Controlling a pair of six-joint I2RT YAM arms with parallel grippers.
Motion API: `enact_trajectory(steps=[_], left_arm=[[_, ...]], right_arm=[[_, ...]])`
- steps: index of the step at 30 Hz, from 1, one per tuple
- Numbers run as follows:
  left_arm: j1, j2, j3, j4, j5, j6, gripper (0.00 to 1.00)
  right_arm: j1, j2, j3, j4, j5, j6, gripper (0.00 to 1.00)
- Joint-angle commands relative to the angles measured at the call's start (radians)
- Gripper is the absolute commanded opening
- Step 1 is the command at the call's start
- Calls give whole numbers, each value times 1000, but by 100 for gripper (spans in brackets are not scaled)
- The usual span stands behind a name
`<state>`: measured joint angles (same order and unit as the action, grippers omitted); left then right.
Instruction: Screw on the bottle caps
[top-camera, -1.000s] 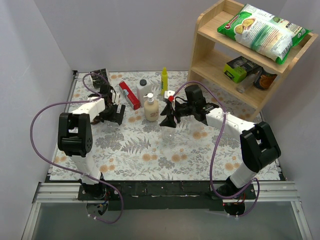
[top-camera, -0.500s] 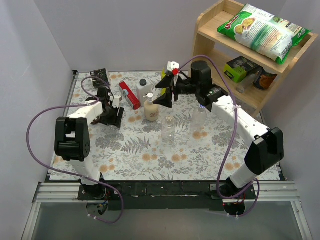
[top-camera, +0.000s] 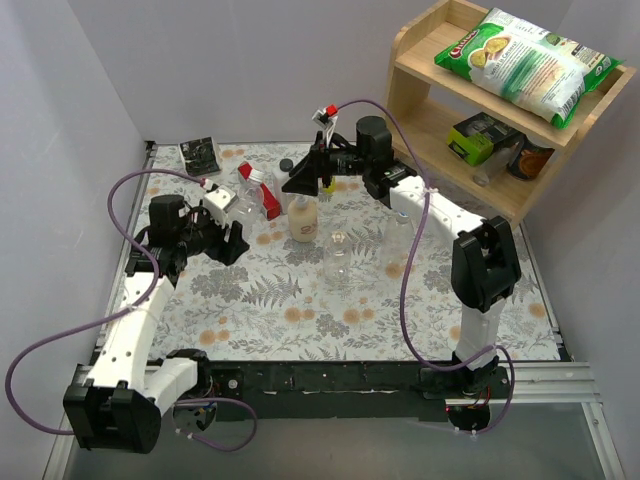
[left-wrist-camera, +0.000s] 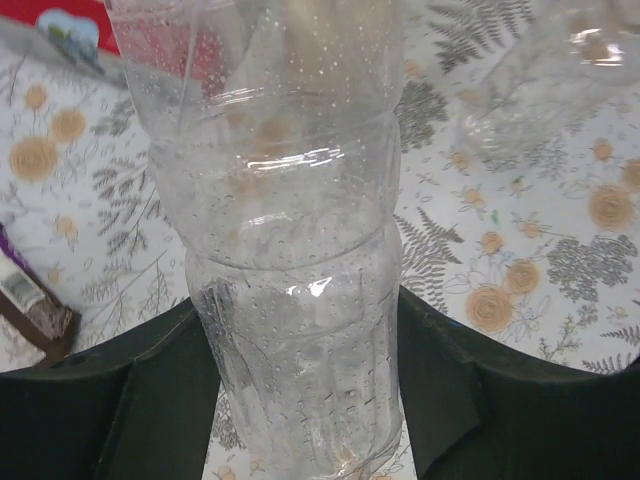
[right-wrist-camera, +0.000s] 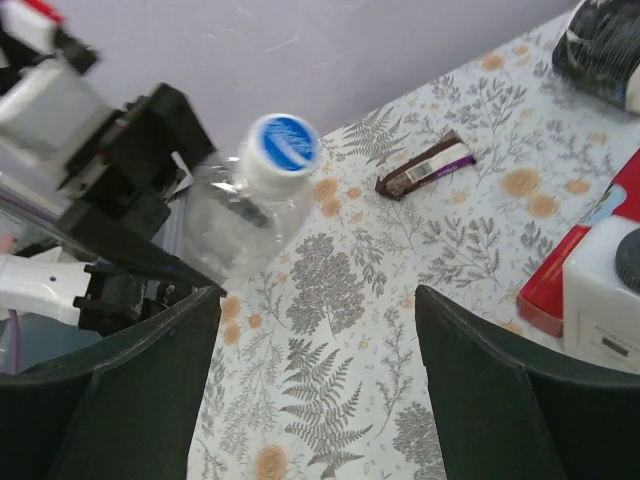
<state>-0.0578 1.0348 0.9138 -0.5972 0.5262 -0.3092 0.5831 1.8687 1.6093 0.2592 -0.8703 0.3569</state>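
My left gripper (left-wrist-camera: 298, 345) has just closed on a clear bottle (left-wrist-camera: 290, 200) and lifted it, so my right gripper (right-wrist-camera: 315, 320), spread wide and empty, can now turn its blue cap (right-wrist-camera: 283, 145).

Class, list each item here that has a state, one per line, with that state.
left gripper: shut on the held bottle
right gripper: open, empty
held bottle: blue cap on
two standing bottles: upright, caps unclear
white bottle: black lid on
pump soap bottle: upright
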Motion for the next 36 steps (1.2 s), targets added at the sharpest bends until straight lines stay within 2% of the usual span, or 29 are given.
enact_trajectory(steps=[1, 11, 22, 27, 30, 34, 36], left_arm=[[1, -67, -36, 8, 173, 88, 48], [-7, -42, -7, 4, 255, 74, 47], [-23, -16, 33, 39, 281, 64, 46], [-28, -15, 37, 83, 274, 27, 45], [-33, -9, 40, 100, 274, 1, 45], [-45, -2, 39, 111, 274, -10, 45], [-59, -1, 37, 117, 273, -13, 45]], right_arm=[[12, 15, 76, 111, -27, 162, 85], [41, 49, 75, 307, -70, 330, 87], [80, 119, 164, 215, -1, 298, 86], [87, 109, 137, 183, 27, 277, 84], [87, 93, 109, 183, 31, 277, 80], [87, 81, 86, 213, 27, 266, 65], [87, 78, 78, 242, 13, 254, 52]])
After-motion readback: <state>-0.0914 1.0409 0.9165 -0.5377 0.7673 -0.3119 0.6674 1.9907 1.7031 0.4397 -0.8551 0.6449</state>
